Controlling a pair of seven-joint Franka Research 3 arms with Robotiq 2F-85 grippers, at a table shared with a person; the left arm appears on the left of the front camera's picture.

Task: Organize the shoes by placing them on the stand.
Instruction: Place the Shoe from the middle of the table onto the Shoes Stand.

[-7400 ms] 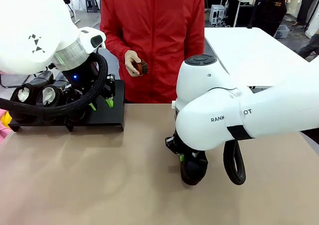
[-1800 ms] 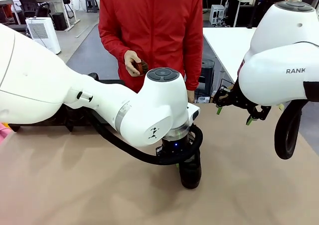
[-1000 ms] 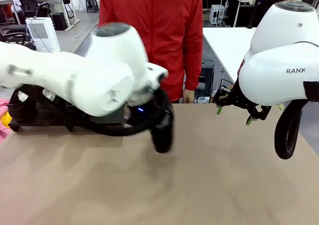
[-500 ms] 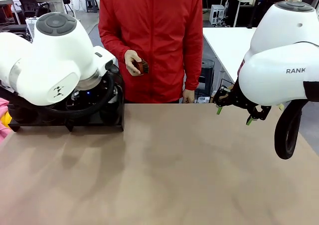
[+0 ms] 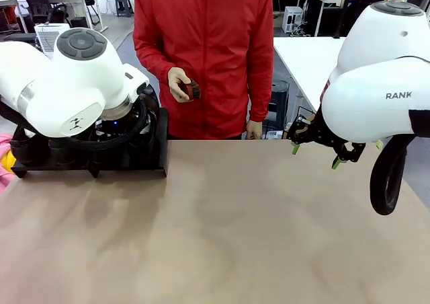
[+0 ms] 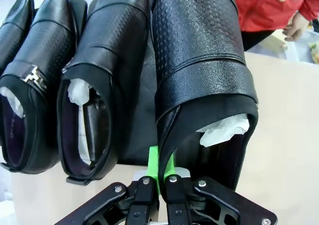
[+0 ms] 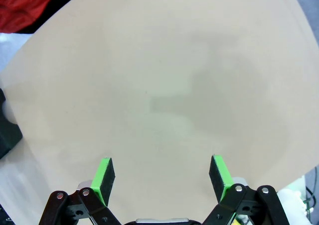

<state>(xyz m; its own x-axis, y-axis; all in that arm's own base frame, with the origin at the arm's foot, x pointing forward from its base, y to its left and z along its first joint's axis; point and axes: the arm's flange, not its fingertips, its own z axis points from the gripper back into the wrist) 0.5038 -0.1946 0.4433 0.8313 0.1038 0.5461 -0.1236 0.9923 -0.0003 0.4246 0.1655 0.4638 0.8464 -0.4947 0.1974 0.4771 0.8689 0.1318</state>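
In the left wrist view my left gripper (image 6: 160, 161) is shut on the heel rim of a glossy black shoe (image 6: 199, 51) with white paper stuffed inside. That shoe lies toe-away at the right end of the stand (image 6: 142, 110), beside three more black shoes: one close by (image 6: 107, 60), a buckled one (image 6: 40, 60) and one at the edge (image 6: 12, 26). In the front view my left arm covers the black stand (image 5: 144, 166) at the far left. My right gripper (image 5: 314, 156) hangs open and empty above the bare table (image 7: 164, 85).
A person in a red jacket (image 5: 201, 48) stands at the far side, just right of the stand, holding a small brown brush (image 5: 191, 90) in one hand. The tan tabletop (image 5: 235, 237) stretches between my two arms. A white table stands behind on the right.
My left arm has swung left from the middle of the table to the stand, carrying the shoe with it. The right arm has moved up and to the right and opened its gripper.
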